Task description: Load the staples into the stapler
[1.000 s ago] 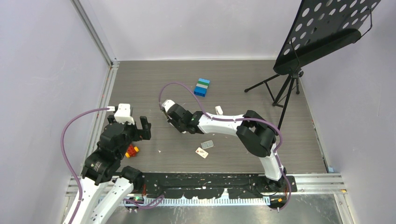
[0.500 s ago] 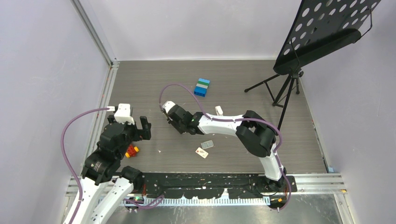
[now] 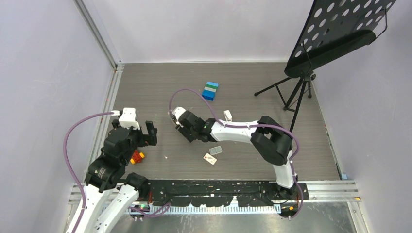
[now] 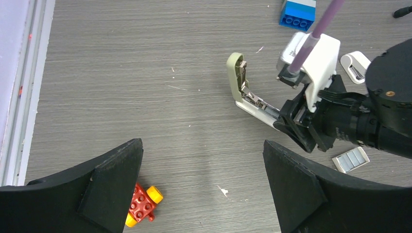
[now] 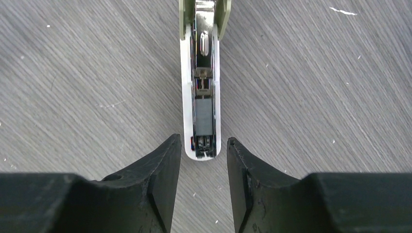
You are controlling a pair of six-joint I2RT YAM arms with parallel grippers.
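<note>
On table [image 5: 73, 73], stapler [image 5: 203, 97] flat, top raised — white end between right gripper [image 5: 203, 143] jaws, parted, slight gap at one finger. Well apart from stapler — left gripper [image 4: 202, 144] spread wide.

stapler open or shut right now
Open. The stapler has its olive top swung up off the white base, and the silver channel lies bare in the right wrist view.

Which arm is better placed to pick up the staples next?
Right. The right gripper stands open at the opened stapler's end, and the staples lie on the table close by it. The left gripper, also open, hovers farther off, near the red brick.
</note>
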